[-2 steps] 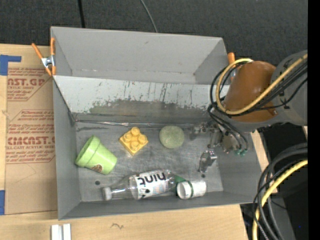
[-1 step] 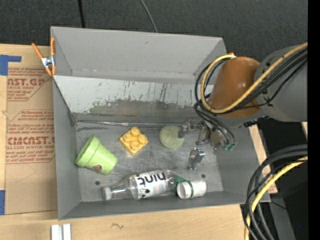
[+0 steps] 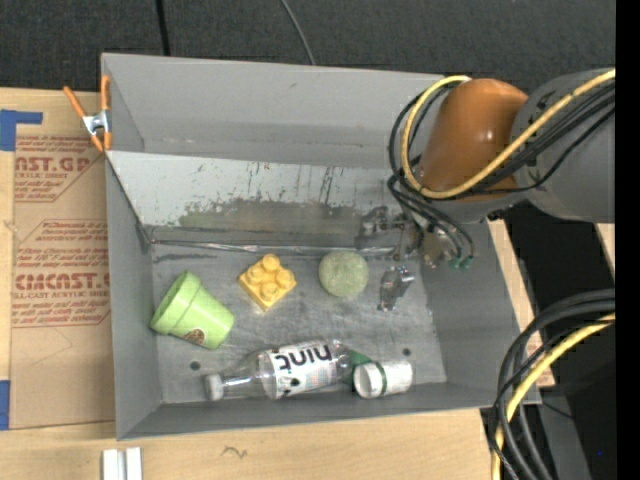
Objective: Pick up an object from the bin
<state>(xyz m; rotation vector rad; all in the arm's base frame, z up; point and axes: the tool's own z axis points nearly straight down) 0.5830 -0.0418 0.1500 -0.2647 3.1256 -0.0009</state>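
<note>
even overhead light — soft shadows

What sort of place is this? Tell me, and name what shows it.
Probably a robotics lab's grasping test cell: a cabled robot arm reaches into a grey metal bin holding mismatched odds, such as a yellow toy brick and a clear "hint" bottle.

The arm (image 3: 575, 148) is a thick, rounded link of matt grey, with a glossy orange cover (image 3: 470, 133) shaped like a dome at its wrist. Yellow and black cables (image 3: 404, 143) loop round the cover's left side and across the grey link, and more curve at the near right. The pincer (image 3: 391, 290) is a small cluster of bare silvery metal with thin dark wires.
</note>
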